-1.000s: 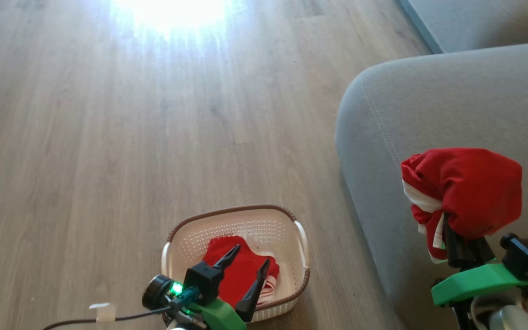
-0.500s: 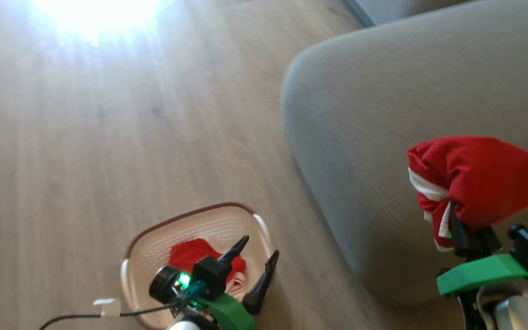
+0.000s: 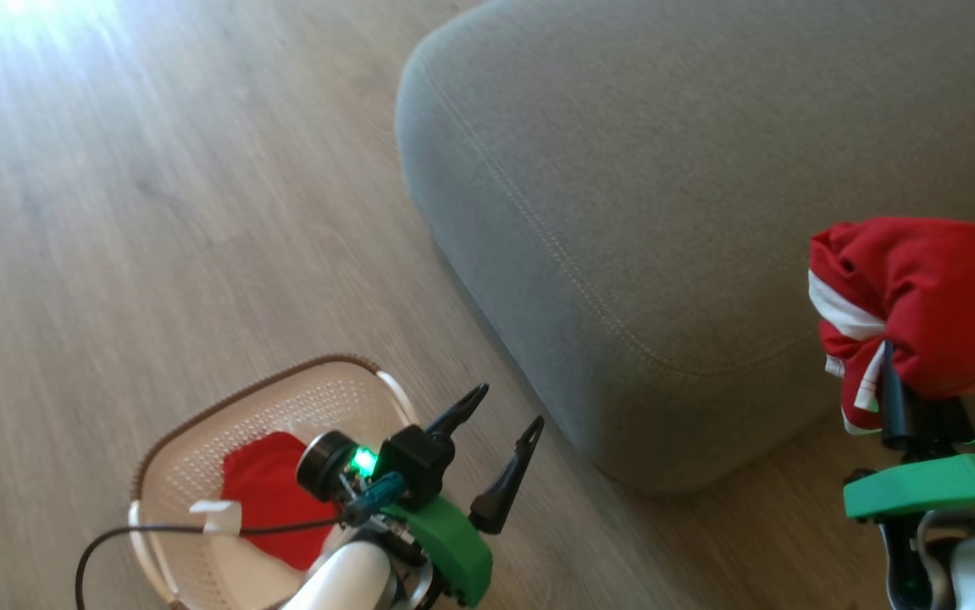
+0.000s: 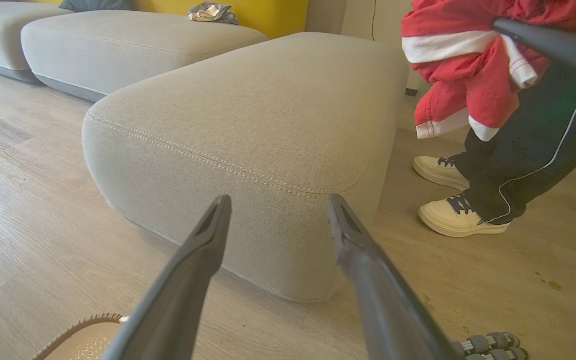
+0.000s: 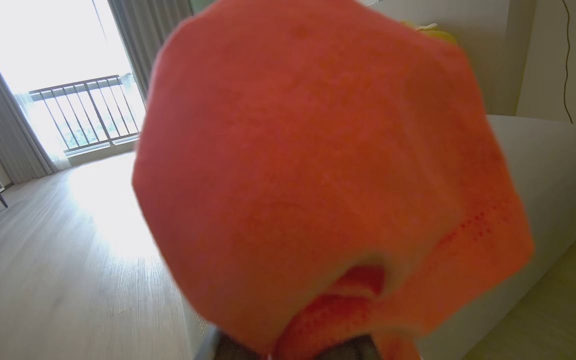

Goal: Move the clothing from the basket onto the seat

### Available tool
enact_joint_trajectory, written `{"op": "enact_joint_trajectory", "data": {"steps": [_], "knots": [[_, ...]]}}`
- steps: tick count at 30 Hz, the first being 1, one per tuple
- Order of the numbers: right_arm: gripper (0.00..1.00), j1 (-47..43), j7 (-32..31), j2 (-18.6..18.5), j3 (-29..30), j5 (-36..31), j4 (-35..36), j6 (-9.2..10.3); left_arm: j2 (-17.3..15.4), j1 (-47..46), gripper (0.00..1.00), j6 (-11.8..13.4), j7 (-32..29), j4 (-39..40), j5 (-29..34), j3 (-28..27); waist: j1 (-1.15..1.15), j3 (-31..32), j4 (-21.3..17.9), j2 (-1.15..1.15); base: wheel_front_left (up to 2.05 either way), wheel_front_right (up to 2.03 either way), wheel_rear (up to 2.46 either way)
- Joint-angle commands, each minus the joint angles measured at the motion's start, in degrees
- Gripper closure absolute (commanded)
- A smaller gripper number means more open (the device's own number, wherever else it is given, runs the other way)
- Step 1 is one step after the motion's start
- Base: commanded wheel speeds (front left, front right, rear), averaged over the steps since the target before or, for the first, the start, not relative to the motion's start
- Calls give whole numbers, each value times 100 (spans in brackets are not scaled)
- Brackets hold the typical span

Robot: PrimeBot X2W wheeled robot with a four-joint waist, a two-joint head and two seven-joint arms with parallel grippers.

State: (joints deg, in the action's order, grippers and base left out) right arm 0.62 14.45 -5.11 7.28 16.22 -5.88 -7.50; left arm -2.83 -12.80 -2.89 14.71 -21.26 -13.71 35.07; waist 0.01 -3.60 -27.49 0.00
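- Right gripper (image 3: 906, 405) clamped on a red clothing bundle (image 3: 927, 288), white stripes showing. The bundle is held in the air beside the seat (image 3: 665, 169), clear of its cushion.
- Left gripper (image 3: 511, 405) spread wide and empty, above the wood floor (image 3: 157, 212) between the basket (image 3: 309, 402) and the seat.
- Second red garment (image 3: 263, 496) lies inside the basket.
- A person's pale shoes (image 4: 460, 217) stand on the floor past the seat.
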Motion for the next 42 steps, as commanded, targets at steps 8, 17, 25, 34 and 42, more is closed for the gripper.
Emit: {"op": "enact_joint_trajectory", "data": {"steps": [8, 17, 25, 34, 42], "knots": [[100, 76, 55, 122, 147, 8, 426, 1, -5, -506, 0, -113, 29, 24, -32, 74, -1, -283, -199, 0, 0, 0, 0], [100, 47, 55, 179, 202, -8, 447, 1, -5, -531, 0, -105, 29, -19, -74, 137, -1, -297, -211, 0, 0, 0, 0], [100, 213, 55, 90, 177, 43, 305, 1, -5, -412, 0, -38, 29, -12, -40, 90, -1, -270, -211, 0, 0, 0, 0], [100, 1377, 55, -491, 242, 360, 14, 1, -13, -282, 0, 112, 29, -81, 299, -135, -1, -819, -355, 0, 0, 0, 0], [100, 2855, 55, -1169, 114, 560, -406, 1, -219, -443, 0, 27, 29, -78, 736, -144, -1, -1736, -136, 0, 0, 0, 0]]}}
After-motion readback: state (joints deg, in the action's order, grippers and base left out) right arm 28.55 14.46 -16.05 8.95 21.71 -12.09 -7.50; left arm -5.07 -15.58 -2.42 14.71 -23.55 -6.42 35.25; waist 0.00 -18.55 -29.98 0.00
